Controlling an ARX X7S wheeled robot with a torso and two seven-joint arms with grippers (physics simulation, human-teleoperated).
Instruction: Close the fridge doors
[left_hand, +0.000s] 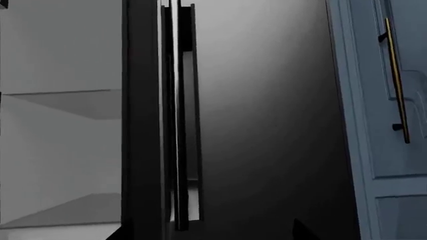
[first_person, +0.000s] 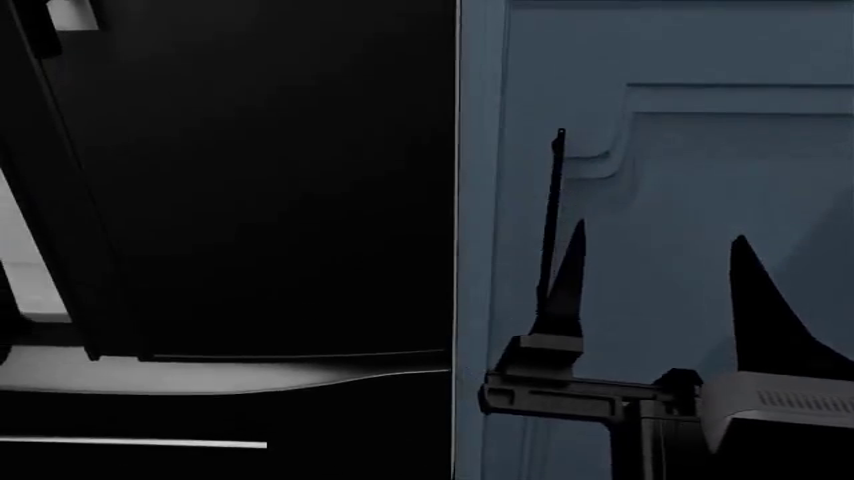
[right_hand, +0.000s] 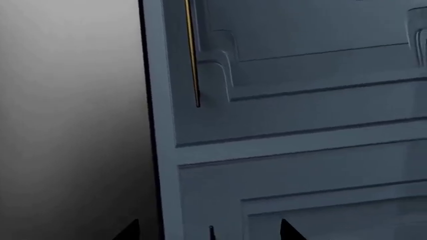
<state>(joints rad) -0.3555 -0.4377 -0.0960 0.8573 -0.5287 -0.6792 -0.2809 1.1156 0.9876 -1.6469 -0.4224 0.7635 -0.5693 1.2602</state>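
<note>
Right hand hovers wide open and empty before the blue-grey cabinet. Fridge doors stand leftward, one ajar; push flat and steadily. Left hand's state unclear.

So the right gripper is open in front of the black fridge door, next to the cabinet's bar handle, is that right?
Not quite. The right gripper is open, but it is in front of the blue-grey cabinet panel, not the black fridge door. The head view shows it. It is indeed next to the cabinet's bar handle.
</note>
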